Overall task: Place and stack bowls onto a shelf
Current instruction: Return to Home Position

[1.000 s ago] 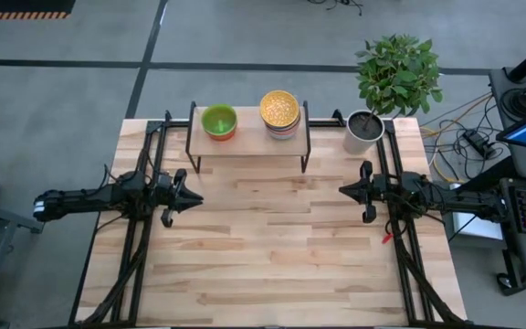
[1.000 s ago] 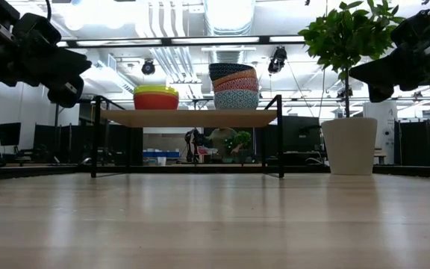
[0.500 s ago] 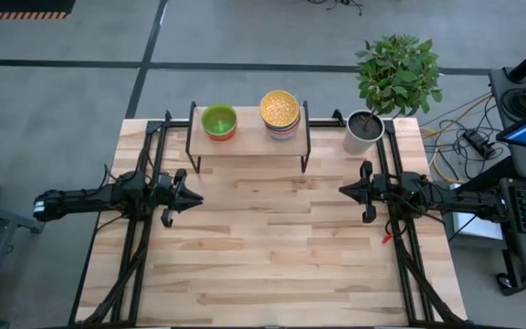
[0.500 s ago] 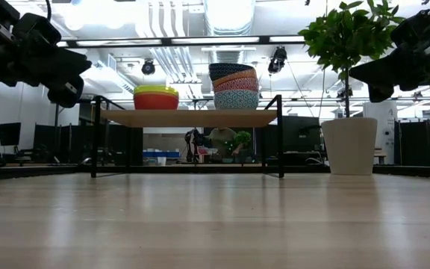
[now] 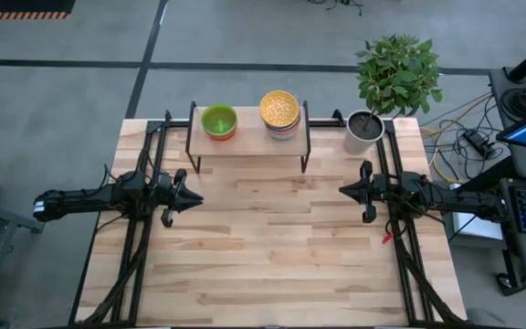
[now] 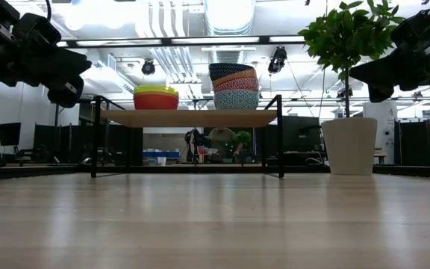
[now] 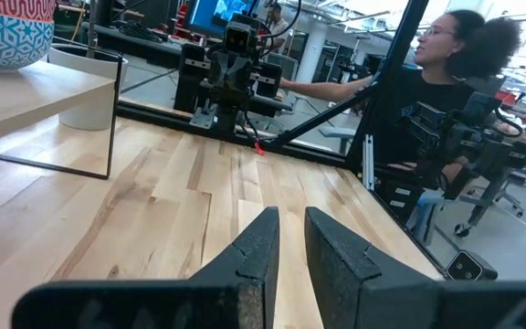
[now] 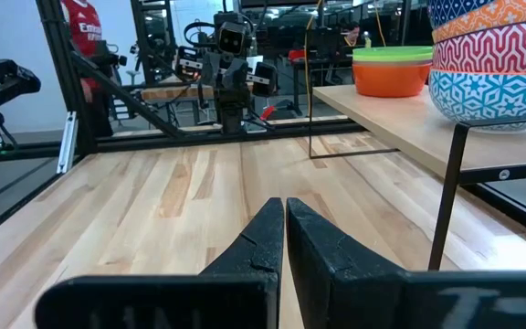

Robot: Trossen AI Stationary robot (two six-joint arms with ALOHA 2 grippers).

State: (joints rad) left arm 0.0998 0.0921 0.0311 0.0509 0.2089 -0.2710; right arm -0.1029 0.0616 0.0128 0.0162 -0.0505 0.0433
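Note:
The shelf [image 5: 249, 143] stands at the table's far edge, its light board [image 6: 189, 117] on thin black legs. Two stacks of bowls rest on it. The left stack [image 5: 218, 121] is green on top with yellow and orange below [image 6: 155, 97]. The right stack [image 5: 279, 110] is gold on top and ends in a blue-white patterned bowl [image 6: 235, 99]. My left gripper [image 5: 193, 196] hovers above the table's left side, shut and empty [image 7: 290, 219]. My right gripper [image 5: 342, 189] hovers above the right side, shut and empty [image 8: 284, 206].
A white pot with a green plant [image 5: 364, 131] stands at the far right corner, just right of the shelf. The slatted tabletop [image 5: 272, 247] spreads between and in front of both arms. A person [image 7: 427, 91] sits beyond the table's right side.

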